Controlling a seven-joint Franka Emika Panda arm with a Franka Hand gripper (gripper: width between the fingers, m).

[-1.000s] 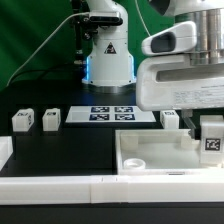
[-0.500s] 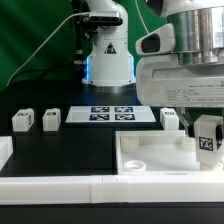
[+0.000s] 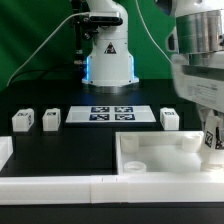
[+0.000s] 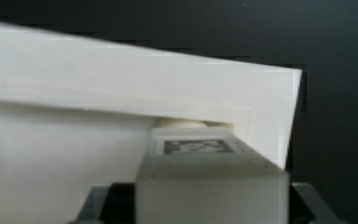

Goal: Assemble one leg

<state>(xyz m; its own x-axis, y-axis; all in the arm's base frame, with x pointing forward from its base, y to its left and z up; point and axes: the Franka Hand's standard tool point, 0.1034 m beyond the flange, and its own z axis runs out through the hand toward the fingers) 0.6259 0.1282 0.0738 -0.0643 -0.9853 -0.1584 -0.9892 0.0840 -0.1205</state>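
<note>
Franka arm at work: the jaws are clamped on the leg (image 4: 201, 175), tag face to the wrist camera, at the corner of the white tray part (image 3: 150, 150) on the exterior view's right. On the black worktop (image 3: 60, 150), three spare blocks (image 3: 50, 119) flank the marker board (image 3: 110, 114).

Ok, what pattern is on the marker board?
Marker board: black-and-white square tags, clearest in exterior view.

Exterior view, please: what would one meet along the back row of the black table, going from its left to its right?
Leg, second leg, marker board, third leg, pincer gripping a fourth leg.
</note>
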